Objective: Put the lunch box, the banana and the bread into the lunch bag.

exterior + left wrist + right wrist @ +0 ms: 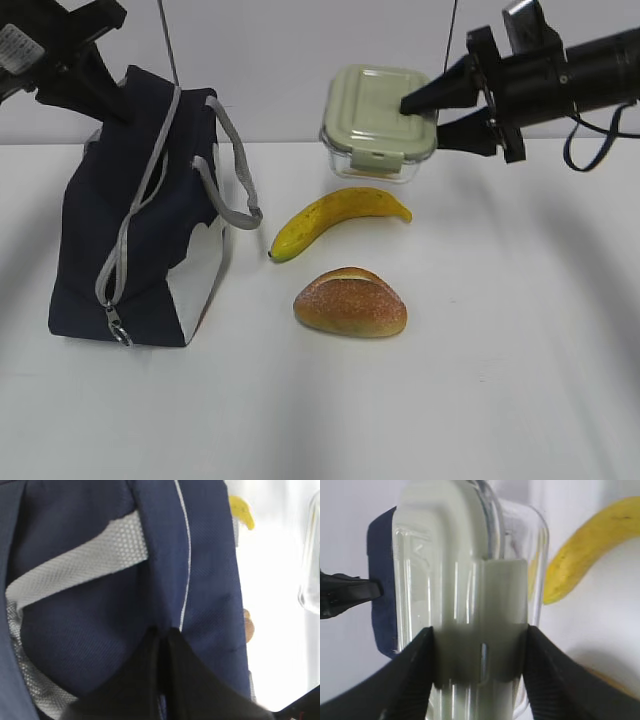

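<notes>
The navy lunch bag (140, 230) stands at the left with its zipper open. My left gripper (108, 100) is shut on the fabric of its top edge, which fills the left wrist view (100, 620); the pinch (162, 635) is at the navy rim. My right gripper (425, 118) is shut on the right end of the lunch box (375, 115) at the back, one finger on the sage-green lid, one under it; the right wrist view shows the jaws (479, 635) pressed either side of the box (460, 570). The banana (335, 220) and the bread (350, 302) lie on the table.
The white table (500, 380) runs to a white wall behind. The bag's grey handle (235, 190) hangs toward the banana. The banana also shows in the right wrist view (585, 555).
</notes>
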Controlling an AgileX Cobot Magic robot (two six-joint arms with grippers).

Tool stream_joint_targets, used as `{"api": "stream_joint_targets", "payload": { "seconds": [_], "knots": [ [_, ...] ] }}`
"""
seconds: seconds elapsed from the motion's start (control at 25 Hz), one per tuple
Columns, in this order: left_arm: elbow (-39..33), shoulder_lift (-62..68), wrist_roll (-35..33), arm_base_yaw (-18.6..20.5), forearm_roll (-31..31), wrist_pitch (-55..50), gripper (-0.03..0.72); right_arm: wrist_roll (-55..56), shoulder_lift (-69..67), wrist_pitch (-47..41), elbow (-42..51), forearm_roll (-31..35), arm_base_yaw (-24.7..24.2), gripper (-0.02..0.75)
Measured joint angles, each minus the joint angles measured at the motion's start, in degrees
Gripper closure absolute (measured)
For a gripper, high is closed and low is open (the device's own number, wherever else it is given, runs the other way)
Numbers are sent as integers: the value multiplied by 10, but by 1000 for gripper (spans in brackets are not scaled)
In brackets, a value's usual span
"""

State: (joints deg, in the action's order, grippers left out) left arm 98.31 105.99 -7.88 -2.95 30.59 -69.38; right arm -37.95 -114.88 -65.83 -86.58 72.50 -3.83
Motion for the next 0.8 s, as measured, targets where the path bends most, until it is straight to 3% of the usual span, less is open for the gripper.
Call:
{"api": "stream_joint_targets", "payload": {
  "seconds": [0.36,0.8],
  "knots": [
    [0,0,-1,0,29,1,687,121,1,-20,-153,-8,87,351],
    [0,0,-1,0,38,0,687,153,3,-35,-170,-99,174,351]
  ]
}}
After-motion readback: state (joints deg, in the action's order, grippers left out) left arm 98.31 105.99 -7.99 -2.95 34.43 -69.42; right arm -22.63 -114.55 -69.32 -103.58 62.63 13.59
